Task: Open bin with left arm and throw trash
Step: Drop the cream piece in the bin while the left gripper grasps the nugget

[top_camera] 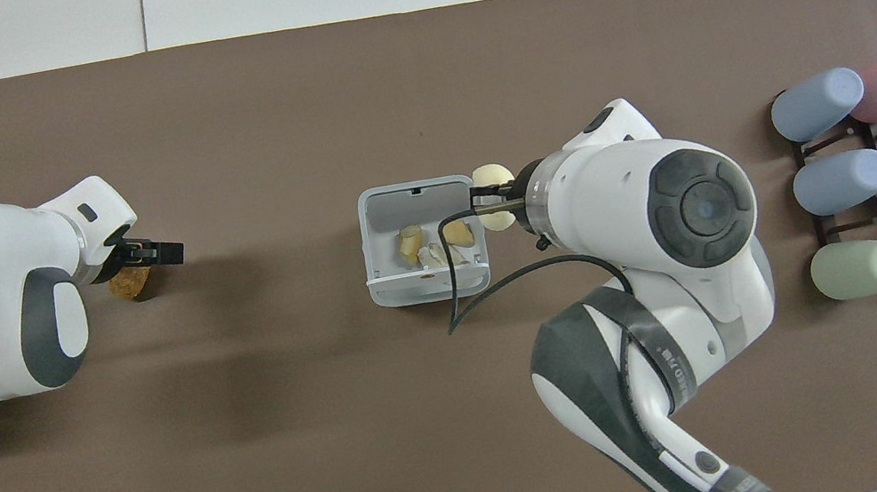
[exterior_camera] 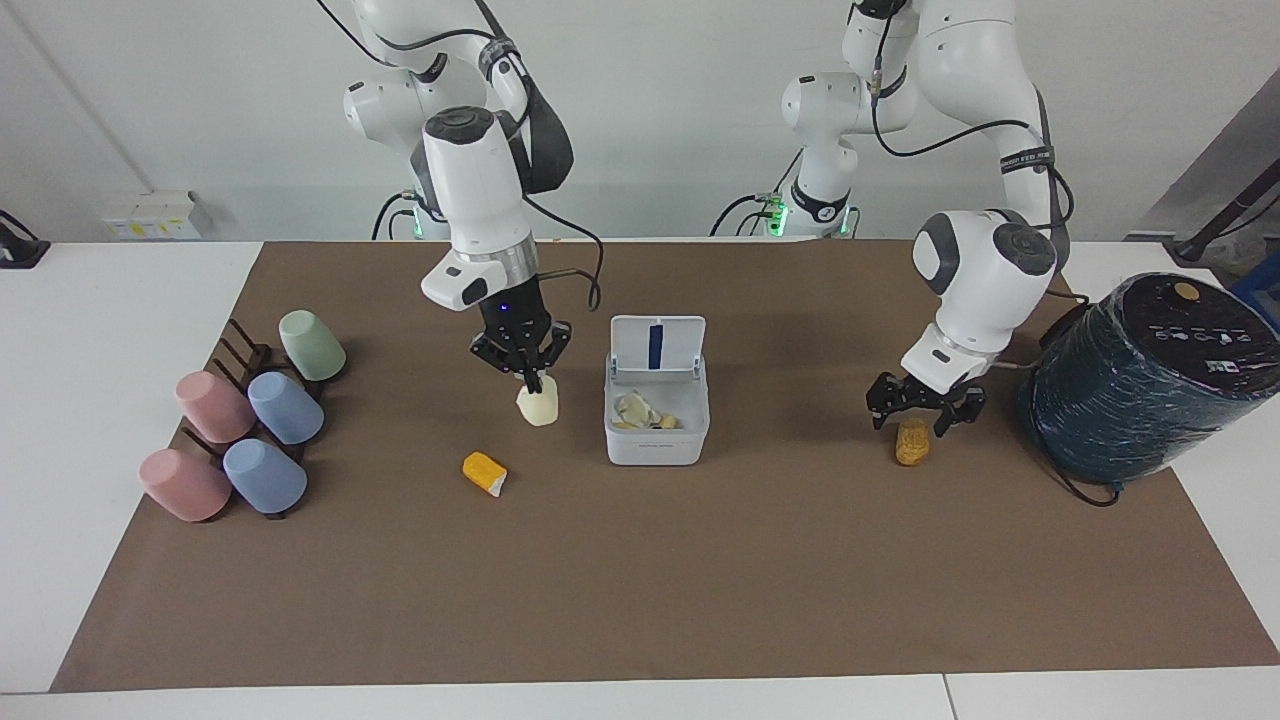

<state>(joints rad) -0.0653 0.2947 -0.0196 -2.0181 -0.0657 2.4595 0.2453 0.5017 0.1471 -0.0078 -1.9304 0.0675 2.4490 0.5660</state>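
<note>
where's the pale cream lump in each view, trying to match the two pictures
Facing view: the cream lump hangs from the right gripper, up off the mat, beside the open bin on the side toward the right arm's end of the table.
Overhead view: the cream lump shows at the right gripper, at the edge of the bin.
Shared landmark: the white bin, mid-mat in both views.

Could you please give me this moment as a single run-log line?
bin: lid open | right gripper: holds cream lump beside bin | left gripper: open over brown lump | orange wedge: on mat
</note>
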